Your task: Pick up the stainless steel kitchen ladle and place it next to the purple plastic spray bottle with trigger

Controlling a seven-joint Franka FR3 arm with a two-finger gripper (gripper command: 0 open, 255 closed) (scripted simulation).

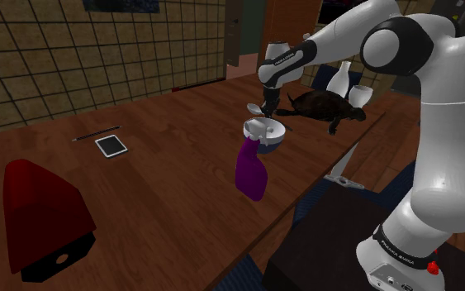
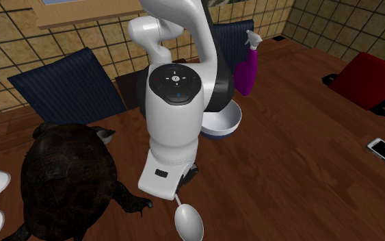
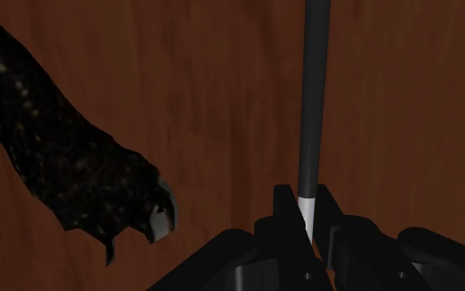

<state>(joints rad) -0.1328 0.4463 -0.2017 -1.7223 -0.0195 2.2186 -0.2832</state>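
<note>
My gripper is shut on the ladle, clasping the pale end of its handle, which runs out dark and straight over the wooden table. In the second exterior view the gripper points down and the ladle's grey bowl hangs below it, close to the tabletop. In the shoulder view the gripper and ladle sit just beyond a white bowl. The purple spray bottle stands upright on the near side of that bowl, a short way from the gripper.
A white-and-blue bowl lies between gripper and bottle. A dark turtle figure sits close by, its claw beside the fingers. White vases, a red block, a tablet and a pencil share the table.
</note>
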